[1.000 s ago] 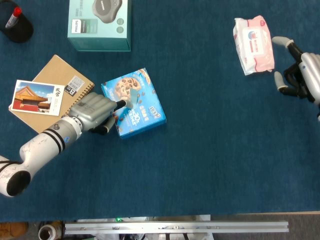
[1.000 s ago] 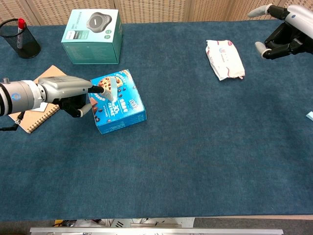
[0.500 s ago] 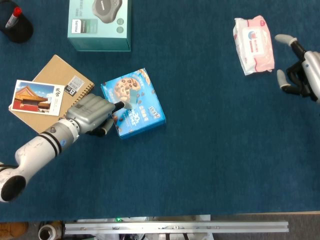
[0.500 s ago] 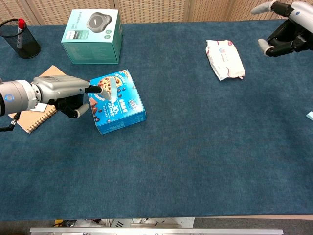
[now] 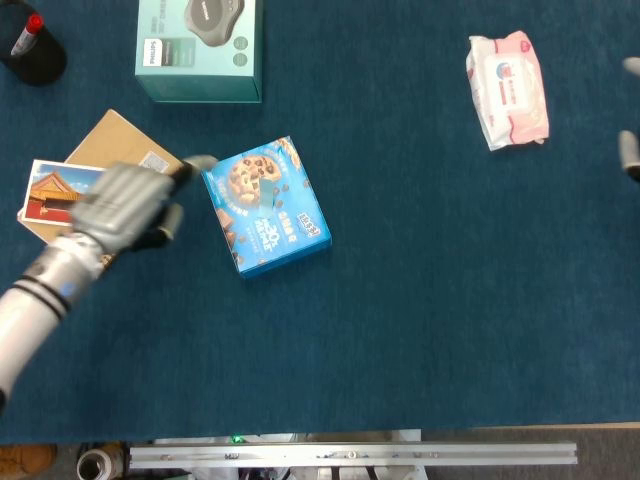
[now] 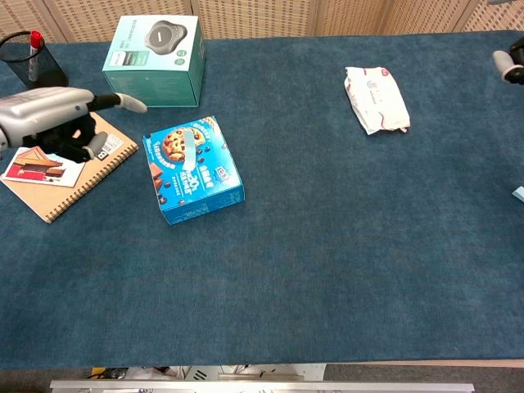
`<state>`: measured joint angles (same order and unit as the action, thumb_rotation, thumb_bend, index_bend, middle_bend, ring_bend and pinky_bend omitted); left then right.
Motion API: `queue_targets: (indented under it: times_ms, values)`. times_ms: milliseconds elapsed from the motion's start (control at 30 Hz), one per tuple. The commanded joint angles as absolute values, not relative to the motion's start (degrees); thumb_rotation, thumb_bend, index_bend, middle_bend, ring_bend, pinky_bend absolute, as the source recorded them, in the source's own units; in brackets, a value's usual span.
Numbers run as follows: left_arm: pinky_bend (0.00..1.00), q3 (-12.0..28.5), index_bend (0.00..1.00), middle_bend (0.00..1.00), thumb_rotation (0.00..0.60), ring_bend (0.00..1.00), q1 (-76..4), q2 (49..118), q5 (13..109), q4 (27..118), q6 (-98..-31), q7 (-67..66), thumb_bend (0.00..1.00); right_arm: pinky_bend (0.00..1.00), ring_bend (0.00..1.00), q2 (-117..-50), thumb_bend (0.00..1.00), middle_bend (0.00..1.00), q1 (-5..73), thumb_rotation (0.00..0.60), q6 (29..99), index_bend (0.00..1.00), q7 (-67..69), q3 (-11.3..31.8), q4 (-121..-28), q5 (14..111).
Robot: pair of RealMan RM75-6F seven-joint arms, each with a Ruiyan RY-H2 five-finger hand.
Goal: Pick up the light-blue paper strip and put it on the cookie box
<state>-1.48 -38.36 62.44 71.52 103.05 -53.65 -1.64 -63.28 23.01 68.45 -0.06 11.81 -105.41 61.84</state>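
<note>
Left hand (image 5: pixel 125 205) hovering over the spiral notebook (image 6: pixel 78 176) and the postcard (image 6: pixel 34 164), well off to the left of the cookie box (image 5: pixel 266 205). Blurry in the head view, sharper in the chest view. Holding nothing, as far as either view shows: one finger sticking straight out toward the box, the rest curling loosely underneath, not clenching anything. Not touching the box at all, clear gap between fingertip and box edge. Whether it's brushing the notebook underneath, can't tell.

Light-blue paper strip (image 6: pixel 189 150) lying flat on top of the cookie box, running roughly down the middle of the lid across the cookie picture. Just to the right of the pointing finger, sitting free with nothing gripping it. Box itself resting slightly skewed on the blue table cloth (image 5: pixel 420 300).

Right hand (image 6: pixel 509 64) barely peeking in at the far right edge of both views, only a fingertip or two showing. Way too little visible to say if it's open or closed, or holding anything. Pack of wet wipes (image 5: pixel 506 88) lying a bit to the left of it, not touching.

Behind the left hand, toward the back of the table: teal product box (image 6: pixel 155 59) standing there, and a black mesh pen cup (image 6: pixel 33 70) with a red-capped marker (image 6: pixel 34 45) poking out, further left.
</note>
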Motion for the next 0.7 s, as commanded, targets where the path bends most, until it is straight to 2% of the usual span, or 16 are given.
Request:
queue_targets:
  times_ms: [33, 167, 233, 300, 367, 500, 700]
  values:
    - [0.63, -1.30, 0.10, 0.52, 0.600, 0.49, -32.47, 61.23, 71.60, 101.83, -61.57, -0.45, 0.53, 0.91, 0.72, -62.38, 0.43, 0.77, 21.09, 0.600, 70.15, 0.17, -0.05, 10.63, -104.27, 62.75]
    - [0.47, -1.00, 0.10, 0.39, 0.600, 0.34, -27.40, 61.83, 69.66, 100.35, -68.60, -1.27, 0.38, 0.78, 0.58, -62.46, 0.33, 0.64, 18.75, 0.600, 73.19, 0.17, -1.20, 9.09, -102.22, 64.74]
    - [0.41, -0.68, 0.10, 0.33, 0.590, 0.28, -25.00, 62.41, 69.23, 99.49, -71.80, -0.80, 0.35, 0.69, 0.50, -63.11, 0.28, 0.58, 17.52, 0.600, 74.91, 0.17, -1.52, 8.48, -100.81, 65.63]
    - [0.37, -0.48, 0.10, 0.29, 0.572, 0.24, -23.14, 63.30, 69.24, 97.86, -74.02, 0.08, 0.34, 0.55, 0.37, -63.85, 0.23, 0.47, 16.55, 0.600, 76.42, 0.15, -1.25, 8.27, -99.09, 66.39]
    - [0.31, -0.66, 0.10, 0.25, 0.556, 0.21, -21.36, 63.93, 69.40, 96.18, -75.66, 0.33, 0.34, 0.45, 0.28, -64.90, 0.20, 0.39, 15.44, 0.600, 78.17, 0.15, -1.28, 8.16, -96.93, 66.75]
    - [0.28, -0.81, 0.10, 0.22, 0.599, 0.18, -18.24, 64.57, 70.41, 95.24, -79.18, 0.32, 0.35, 0.42, 0.25, -65.97, 0.20, 0.36, 13.32, 0.600, 80.64, 0.15, -0.79, 7.35, -94.72, 68.30]
    - [0.28, -2.03, 0.10, 0.22, 0.600, 0.18, -14.32, 65.31, 71.65, 96.56, -82.29, -2.22, 0.34, 0.37, 0.25, -65.57, 0.20, 0.36, 10.40, 0.600, 82.36, 0.15, -1.87, 5.72, -95.01, 69.32]
